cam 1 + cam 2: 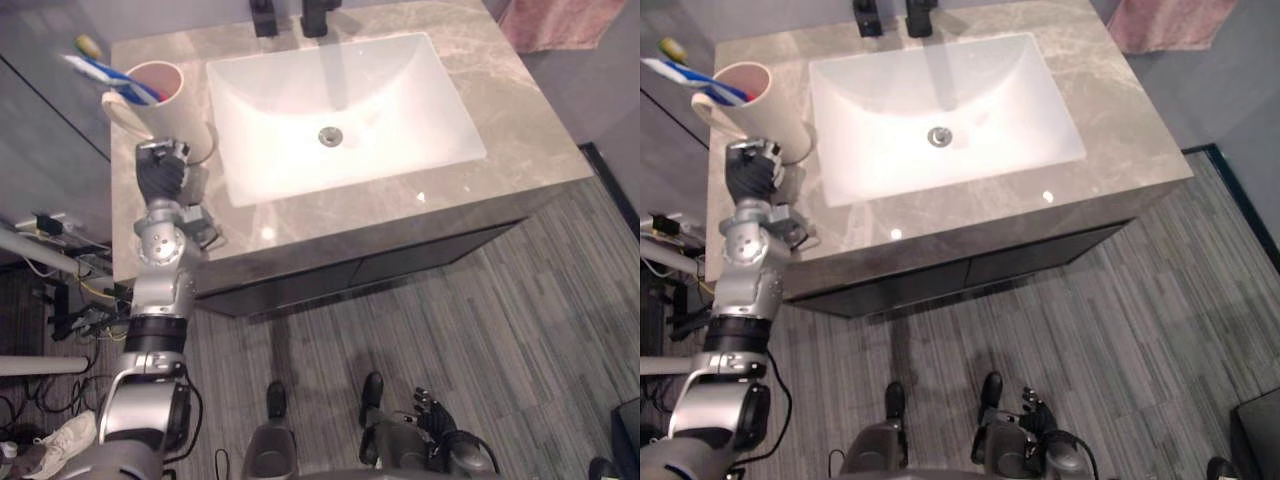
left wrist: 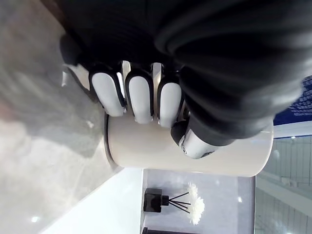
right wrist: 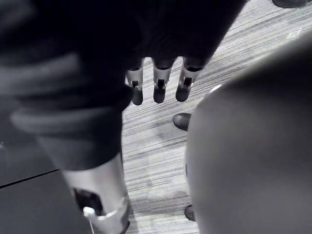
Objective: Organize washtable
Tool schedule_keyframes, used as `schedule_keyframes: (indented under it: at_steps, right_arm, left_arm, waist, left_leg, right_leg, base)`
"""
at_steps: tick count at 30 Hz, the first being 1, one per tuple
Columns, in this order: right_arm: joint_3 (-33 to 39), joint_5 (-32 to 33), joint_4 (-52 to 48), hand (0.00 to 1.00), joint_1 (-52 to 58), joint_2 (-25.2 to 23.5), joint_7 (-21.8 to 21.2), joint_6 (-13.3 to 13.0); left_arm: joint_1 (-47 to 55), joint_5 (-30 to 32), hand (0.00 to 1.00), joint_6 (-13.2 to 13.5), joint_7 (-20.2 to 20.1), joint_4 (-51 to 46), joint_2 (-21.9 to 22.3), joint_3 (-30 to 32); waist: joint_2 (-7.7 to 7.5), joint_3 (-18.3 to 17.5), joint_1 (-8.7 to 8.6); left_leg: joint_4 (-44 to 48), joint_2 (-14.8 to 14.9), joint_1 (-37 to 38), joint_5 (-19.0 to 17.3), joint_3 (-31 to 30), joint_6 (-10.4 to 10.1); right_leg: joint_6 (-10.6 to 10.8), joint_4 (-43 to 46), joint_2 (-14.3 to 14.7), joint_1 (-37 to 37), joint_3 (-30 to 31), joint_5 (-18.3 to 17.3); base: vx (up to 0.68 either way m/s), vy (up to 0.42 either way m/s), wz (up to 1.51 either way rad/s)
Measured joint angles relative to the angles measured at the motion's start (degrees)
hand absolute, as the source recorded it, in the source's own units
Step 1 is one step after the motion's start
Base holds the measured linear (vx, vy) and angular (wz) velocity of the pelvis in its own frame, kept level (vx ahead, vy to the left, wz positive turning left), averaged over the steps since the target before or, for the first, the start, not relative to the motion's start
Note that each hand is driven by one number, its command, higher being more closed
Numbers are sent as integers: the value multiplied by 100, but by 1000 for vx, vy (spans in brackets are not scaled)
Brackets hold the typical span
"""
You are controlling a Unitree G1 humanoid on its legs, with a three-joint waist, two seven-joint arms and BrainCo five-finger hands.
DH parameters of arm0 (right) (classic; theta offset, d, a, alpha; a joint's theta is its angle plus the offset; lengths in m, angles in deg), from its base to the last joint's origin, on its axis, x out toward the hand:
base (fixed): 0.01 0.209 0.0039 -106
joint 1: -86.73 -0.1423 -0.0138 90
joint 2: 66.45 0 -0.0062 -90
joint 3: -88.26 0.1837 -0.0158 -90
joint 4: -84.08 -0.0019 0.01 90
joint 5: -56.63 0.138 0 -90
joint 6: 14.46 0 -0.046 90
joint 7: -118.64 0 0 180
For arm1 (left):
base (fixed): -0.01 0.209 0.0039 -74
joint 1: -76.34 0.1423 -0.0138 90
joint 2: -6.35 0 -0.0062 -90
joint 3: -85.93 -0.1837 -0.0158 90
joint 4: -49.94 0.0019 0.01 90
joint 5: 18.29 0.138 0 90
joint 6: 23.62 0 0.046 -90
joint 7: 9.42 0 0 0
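Pink towel (image 1: 555, 22) — striped grey floor (image 1: 520, 340)

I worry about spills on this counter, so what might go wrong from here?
1. The left hand sits, curled shut, close against the cup; a shove might tip it, as the toothbrushes lean far out over its rim.
2. The cup stands by the left edge of the counter, so it may fall off, or into the sink.
3. The right hand hangs low, likely too far away to steady it.

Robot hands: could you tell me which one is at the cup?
The left robot hand, curled on the cream cup; the right robot hand hangs low.
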Motion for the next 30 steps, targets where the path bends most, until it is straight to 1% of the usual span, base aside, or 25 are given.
schedule_keyframes:
  at_steps: [2, 6, 11, 14, 19, 25, 30]
  right_arm:
    - [0, 0, -1, 0, 4, 0, 0, -3]
    - [12, 12, -135, 0, 11, 4, -1, -15]
    - [11, 13, -152, 0, 18, 7, -1, -15]
    - [15, 56, -228, 0, 18, 7, -2, -18]
    - [27, 73, -229, 0, 18, -1, -2, -22]
    - [24, 162, -234, 0, 17, -11, -1, -37]
    - [23, 188, -234, 0, 17, -16, -1, -37]
  left_arm:
    - [-82, -12, 100, -17, 41, 92, -39, 3]
    - [-317, -91, 100, -50, 60, 94, -43, 3]
    - [-437, -98, 100, -54, 73, 97, -59, 3]
    - [-671, -104, 100, -56, 73, 106, -184, 2]
    - [-934, -104, 100, -54, 74, 127, -214, 0]
    - [-1061, -150, 100, -54, 75, 162, -378, -39]
    - [-1175, -207, 100, -54, 102, 170, -388, -42]
  waist:
    - [0, 3, -4]
    - [-6, 178, 0]
    - [-15, 192, 13]
    - [-35, 300, 12]
    - [-52, 319, 7]
    - [-94, 362, 4]
    - [-109, 372, 1]
  left_leg:
    - [5, -4, -2, 0, 1, 0]
    - [51, -13, -18, -6, -3, 7]
    - [58, -16, -47, -6, 5, 10]
    - [81, -18, -79, -3, 18, 12]
    - [83, -20, -82, -3, 19, 12]
    - [81, -24, -108, -3, 33, 12]
    - [80, -25, -122, -3, 36, 13]
  right_leg:
    - [0, 1, -1, -1, 3, 0]
    - [-3, 42, -2, -16, 14, 1]
    - [-29, 55, 0, -63, 34, 19]
    - [-72, 56, 1, -98, 60, 51]
    - [-76, 55, 7, -102, 63, 54]
    - [-81, 55, 7, -132, 76, 58]
    - [-82, 55, 8, -146, 79, 58]
  base:
    - [0, 0, 0]
    - [0, 0, 0]
    - [0, 0, 0]
    - [-21, -8, -4]
    - [0, 0, 0]
    - [0, 0, 0]
    - [0, 0, 0]
